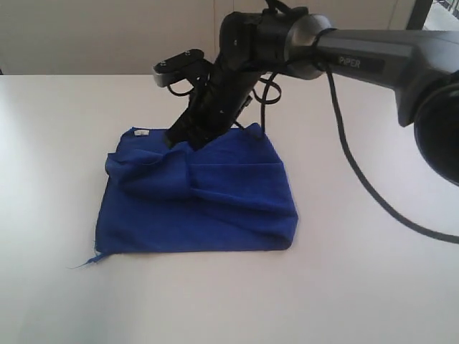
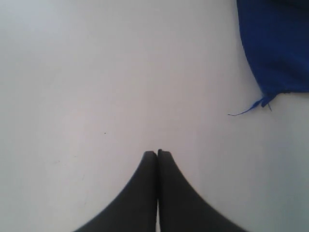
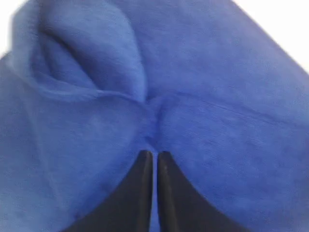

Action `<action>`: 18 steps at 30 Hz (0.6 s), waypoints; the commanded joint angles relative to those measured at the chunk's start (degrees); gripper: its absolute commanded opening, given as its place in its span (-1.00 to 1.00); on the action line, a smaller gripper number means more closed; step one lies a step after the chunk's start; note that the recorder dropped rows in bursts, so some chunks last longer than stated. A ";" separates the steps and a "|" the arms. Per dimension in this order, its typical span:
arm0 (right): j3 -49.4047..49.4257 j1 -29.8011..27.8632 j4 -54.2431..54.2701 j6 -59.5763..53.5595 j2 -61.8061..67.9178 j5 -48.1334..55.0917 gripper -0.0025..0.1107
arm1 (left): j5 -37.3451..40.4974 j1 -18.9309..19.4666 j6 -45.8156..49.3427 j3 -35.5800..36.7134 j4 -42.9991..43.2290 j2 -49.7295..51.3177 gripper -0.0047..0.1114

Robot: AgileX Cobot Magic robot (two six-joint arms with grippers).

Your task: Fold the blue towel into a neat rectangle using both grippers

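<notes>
The blue towel (image 1: 208,208) lies on the white table, folded over into a rough rectangle, with a bunched ridge across its far half. A small white tag (image 1: 142,132) shows at its far left corner. My right gripper (image 1: 176,140) reaches in from the right and presses into the far middle part of the towel. In the right wrist view the right gripper (image 3: 154,153) is nearly shut with nothing in it, over the towel (image 3: 217,96), which puckers at the tips. My left gripper (image 2: 157,152) is shut with nothing in it, over bare table, with a towel (image 2: 277,43) corner off to one side. The exterior view does not show the left gripper.
A loose blue thread (image 1: 86,261) trails from the towel's near left corner, and the thread (image 2: 246,110) also shows in the left wrist view. The right arm's black cable (image 1: 358,179) hangs over the white table (image 1: 57,143) at the right.
</notes>
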 commanded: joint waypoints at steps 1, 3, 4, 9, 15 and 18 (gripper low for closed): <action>-0.43 -3.66 -1.94 -1.31 -0.81 0.20 -0.93 | 0.14 0.15 -0.30 -0.27 -0.03 -0.43 -0.92; -0.43 -5.20 -2.04 -1.74 -0.81 0.08 -0.95 | 0.14 0.15 -0.30 -0.27 -0.03 -0.43 -0.92; -0.43 -6.20 -2.04 -2.43 -0.81 0.08 -0.96 | 0.14 0.15 -0.30 -0.27 -0.03 -0.43 -0.92; -0.43 -9.20 -1.93 -3.49 -0.68 -0.99 -0.96 | 0.14 0.15 -0.30 -0.27 -0.03 -0.43 -0.92; -0.43 -10.70 -1.28 -5.80 2.27 -2.68 -0.96 | 0.14 0.15 -0.30 -0.27 -0.03 -0.43 -0.92; -0.43 -10.70 -0.56 -9.03 4.06 -3.44 -0.96 | 0.14 0.15 -0.30 -0.27 -0.03 -0.43 -0.92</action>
